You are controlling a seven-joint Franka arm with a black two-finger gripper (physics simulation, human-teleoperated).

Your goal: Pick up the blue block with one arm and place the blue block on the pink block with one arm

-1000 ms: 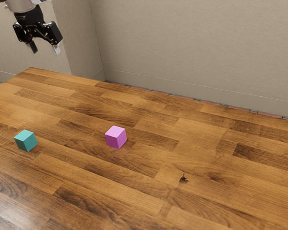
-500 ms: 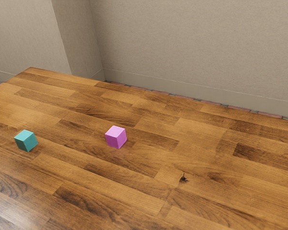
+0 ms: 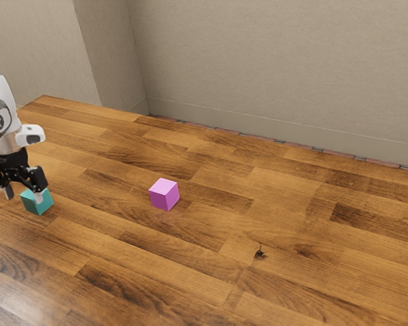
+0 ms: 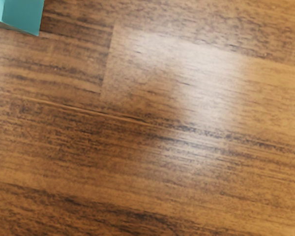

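Note:
The blue block (image 3: 39, 202), teal in colour, lies on the wooden table near the exterior view's left edge. My gripper (image 3: 25, 189) hangs low right over it, open, fingers spread wide; its far finger (image 3: 41, 182) stands just above the block's top. Part of the block is hidden behind the hand. The fingers do not press the block from two sides. A corner of the blue block (image 4: 18, 14) shows in the wrist view, close under the hand. The pink block (image 3: 164, 194) sits upright on the table, well off toward the exterior view's right of the gripper.
The wooden table (image 3: 258, 204) stretches wide to the exterior view's right. A small dark mark (image 3: 260, 252) lies on its boards past the pink block. Beige walls (image 3: 272, 68) run along the table's far edge.
My arm, high at the upper left a second ago and out of frame half a second ago, has come down to the blue block. Both blocks lie where they were.

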